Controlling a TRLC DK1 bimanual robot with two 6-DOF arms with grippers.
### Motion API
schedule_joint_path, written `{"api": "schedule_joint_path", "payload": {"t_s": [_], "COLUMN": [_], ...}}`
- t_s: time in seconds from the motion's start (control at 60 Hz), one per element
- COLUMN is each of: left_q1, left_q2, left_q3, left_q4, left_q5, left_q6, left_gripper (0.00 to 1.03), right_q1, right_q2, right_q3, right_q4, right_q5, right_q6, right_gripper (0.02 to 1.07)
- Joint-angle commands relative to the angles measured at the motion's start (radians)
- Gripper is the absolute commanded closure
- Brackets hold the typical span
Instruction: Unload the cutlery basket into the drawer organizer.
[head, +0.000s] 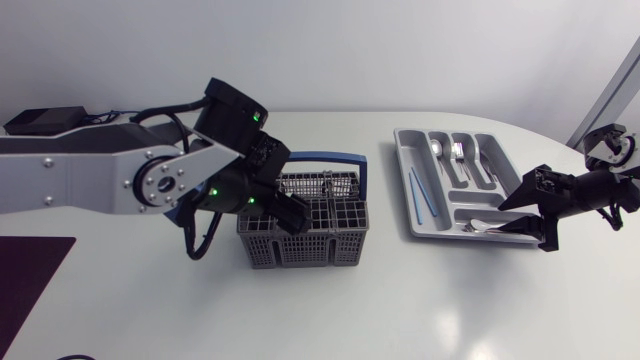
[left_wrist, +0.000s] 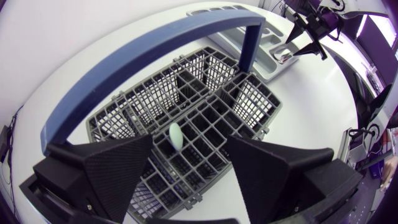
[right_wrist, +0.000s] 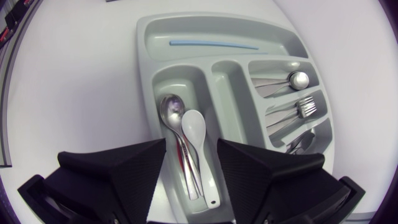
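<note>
The grey mesh cutlery basket (head: 305, 238) with a blue handle (left_wrist: 143, 53) holds one pale green utensil (left_wrist: 176, 135) under the spread left gripper (left_wrist: 188, 148). The right gripper (right_wrist: 191, 148), also spread, hangs over a white spoon (right_wrist: 194, 127) in the drawer organizer (right_wrist: 147, 93).

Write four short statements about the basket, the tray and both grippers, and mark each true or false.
1. The left gripper is open above the basket. True.
2. The right gripper is shut on the white spoon. False: it is open over the spoon, which lies in the tray.
3. The basket's handle is red. False: it is blue.
4. A metal spoon lies beside the white spoon in one compartment. True.
</note>
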Motion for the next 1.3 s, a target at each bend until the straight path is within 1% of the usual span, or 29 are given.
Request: {"api": "schedule_joint_path", "payload": {"t_s": [0.0,0.067,0.2,0.25,0.3,0.4,0.467,0.517,0.567,0.6,0.683,1.017,1.067,1.183,1.233,1.283], "left_q1": [-0.02,-0.028,-0.027,-0.027,-0.027,-0.027,-0.027,-0.027,-0.025,-0.025,-0.024,-0.017,-0.016,-0.016,-0.016,-0.016], "left_q2": [-0.043,-0.065,-0.075,-0.077,-0.079,-0.074,-0.063,-0.06,-0.057,-0.049,-0.034,0.012,0.015,0.029,0.029,0.03], "left_q3": [-0.058,-0.08,-0.089,-0.094,-0.095,-0.097,-0.097,-0.098,-0.101,-0.1,-0.101,-0.104,-0.103,-0.103,-0.104,-0.104], "left_q4": [0.031,0.06,0.077,0.088,0.096,0.116,0.123,0.134,0.146,0.148,0.157,0.166,0.168,0.169,0.174,0.179], "left_q5": [-0.026,-0.047,-0.054,-0.054,-0.061,-0.069,-0.077,-0.08,-0.08,-0.08,-0.08,-0.08,-0.083,-0.09,-0.092,-0.093], "left_q6": [-0.04,-0.047,-0.056,-0.06,-0.06,-0.06,-0.061,-0.063,-0.066,-0.066,-0.072,-0.083,-0.083,-0.083,-0.084,-0.084], "left_gripper": [0.12,0.12,0.12,0.16,0.17,0.22,0.22,0.28,0.31,0.31,0.39,0.4,0.44,0.44,0.48,0.49], "right_q1": [-0.01,-0.01,-0.012,-0.013,-0.015,-0.019,-0.021,-0.024,-0.027,-0.029,-0.033,-0.033,-0.035,-0.035,-0.035,-0.035], "right_q2": [-0.045,-0.055,-0.075,-0.08,-0.086,-0.095,-0.102,-0.106,-0.114,-0.117,-0.125,-0.128,-0.128,-0.128,-0.129,-0.131], "right_q3": [-0.054,-0.076,-0.111,-0.119,-0.129,-0.143,-0.143,-0.145,-0.148,-0.151,-0.155,-0.165,-0.166,-0.166,-0.166,-0.166], "right_q4": [0.002,0.009,0.028,0.028,0.033,0.041,0.039,0.035,0.035,0.035,0.035,0.035,0.035,0.035,0.033,0.032], "right_q5": [-0.014,-0.014,-0.02,-0.025,-0.028,-0.033,-0.039,-0.042,-0.045,-0.045,-0.051,-0.056,-0.056,-0.059,-0.059,-0.059], "right_q6": [0.005,0.005,0.005,0.005,0.003,0.003,0.005,0.003,0.003,0.002,0.0,-0.001,0.0,0.0,0.0,0.0], "right_gripper": [0.31,0.31,0.31,0.31,0.31,0.31,0.31,0.31,0.31,0.31,0.31,0.31,0.31,0.31,0.31,0.31]}}
